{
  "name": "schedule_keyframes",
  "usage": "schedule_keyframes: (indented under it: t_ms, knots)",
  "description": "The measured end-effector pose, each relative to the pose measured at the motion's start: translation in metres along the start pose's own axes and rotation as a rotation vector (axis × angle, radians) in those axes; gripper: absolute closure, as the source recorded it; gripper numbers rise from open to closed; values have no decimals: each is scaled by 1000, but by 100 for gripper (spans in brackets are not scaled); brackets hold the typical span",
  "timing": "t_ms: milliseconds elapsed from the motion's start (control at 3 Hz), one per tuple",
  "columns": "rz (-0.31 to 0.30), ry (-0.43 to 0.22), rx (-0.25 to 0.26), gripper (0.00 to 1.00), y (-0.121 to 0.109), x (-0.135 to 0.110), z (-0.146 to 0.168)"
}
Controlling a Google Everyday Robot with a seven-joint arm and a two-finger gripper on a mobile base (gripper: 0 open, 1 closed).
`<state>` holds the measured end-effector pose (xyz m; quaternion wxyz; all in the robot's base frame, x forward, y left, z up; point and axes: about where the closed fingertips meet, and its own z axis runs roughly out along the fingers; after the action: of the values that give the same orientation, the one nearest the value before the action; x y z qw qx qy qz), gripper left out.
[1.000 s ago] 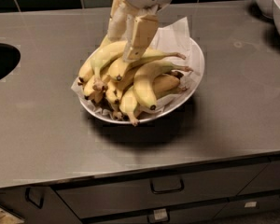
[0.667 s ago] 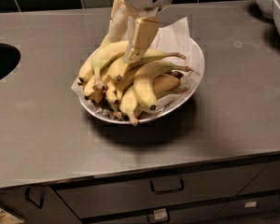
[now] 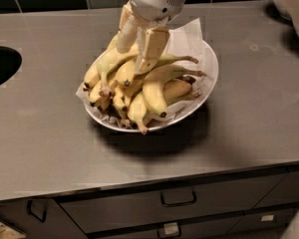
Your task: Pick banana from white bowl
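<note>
The white bowl, lined with crinkled white paper, stands mid-counter and holds a pile of several bananas. The banana, long and slender with a greenish thin stem pointing right, lies on top of the pile. My gripper, cream-coloured under a white wrist housing, reaches down from above into the top left of the pile. It touches the left end of this banana and a paler banana beside it. A fatter yellow banana lies in front.
A dark round sink opening is cut into the grey counter at the left. Another white bowl stands at the back right corner. Dark tiles line the back wall. Drawers with handles sit below the counter's front edge.
My gripper has come down a little deeper into the banana pile. The bowl has stayed in place.
</note>
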<state>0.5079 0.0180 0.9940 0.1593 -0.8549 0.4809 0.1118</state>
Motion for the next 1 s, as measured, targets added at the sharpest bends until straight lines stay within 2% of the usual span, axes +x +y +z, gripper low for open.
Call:
schedule_keyframes:
  t_ms: [1000]
  knots:
    - [-21,16,-35,50,-2,8,14]
